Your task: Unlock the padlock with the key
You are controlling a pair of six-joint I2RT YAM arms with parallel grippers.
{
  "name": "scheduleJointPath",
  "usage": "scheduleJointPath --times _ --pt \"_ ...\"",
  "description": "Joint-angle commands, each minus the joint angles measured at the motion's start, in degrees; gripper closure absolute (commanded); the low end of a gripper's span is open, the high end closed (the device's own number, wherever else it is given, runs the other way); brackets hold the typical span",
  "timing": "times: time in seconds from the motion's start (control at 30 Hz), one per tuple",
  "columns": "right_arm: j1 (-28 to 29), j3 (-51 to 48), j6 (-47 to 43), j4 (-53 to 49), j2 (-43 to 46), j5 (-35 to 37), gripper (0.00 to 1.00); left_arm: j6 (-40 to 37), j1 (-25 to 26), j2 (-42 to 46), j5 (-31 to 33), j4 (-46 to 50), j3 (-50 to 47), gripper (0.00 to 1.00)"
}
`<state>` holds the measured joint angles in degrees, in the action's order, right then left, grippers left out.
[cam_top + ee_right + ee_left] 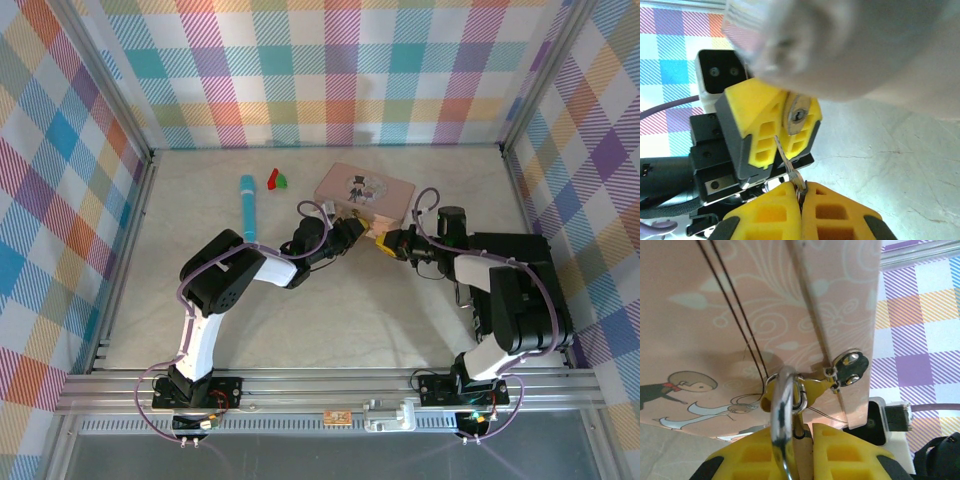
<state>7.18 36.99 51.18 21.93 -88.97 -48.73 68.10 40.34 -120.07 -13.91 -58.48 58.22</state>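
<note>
Here, L tool tight on padlock, body mostly hidden; R tool tight on key, head unseen.

Pastel plaid walls enclose a pale marbled tabletop under bright, even light.
</note>
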Motion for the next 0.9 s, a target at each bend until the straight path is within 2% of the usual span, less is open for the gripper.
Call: scheduleJointPath --times 0.0,0.23,0.37,0.53,0.87 --pt "-0.23 -0.69 1.73 2.08 1.6 -1.32 1.0 -1.09 -0.44 0.22 0.03 -3.61 0.49 1.0" --pt "-0.24 -2.09 1.59 1.51 1.61 -1.86 1.0 1.08 -0.46 -0.4 -0.58 -4.94 1.51 1.0" --pt "0.35 -2.38 -1.43 -1.31 2.15 -0.7 1.0 2.84 -0.52 -0.77 -1.54 -5.03 2.15 1.0" --pt "2.18 -0.71 -7.93 -7.96 3.78 4.57 1.0 5.24 -0.54 -0.43 -2.87 -3.44 2.78 1.0" --pt "6.08 0.74 -17.79 -12.81 7.77 17.12 1.0 8.58 -0.46 1.36 -3.39 -0.17 2.26 1.0"
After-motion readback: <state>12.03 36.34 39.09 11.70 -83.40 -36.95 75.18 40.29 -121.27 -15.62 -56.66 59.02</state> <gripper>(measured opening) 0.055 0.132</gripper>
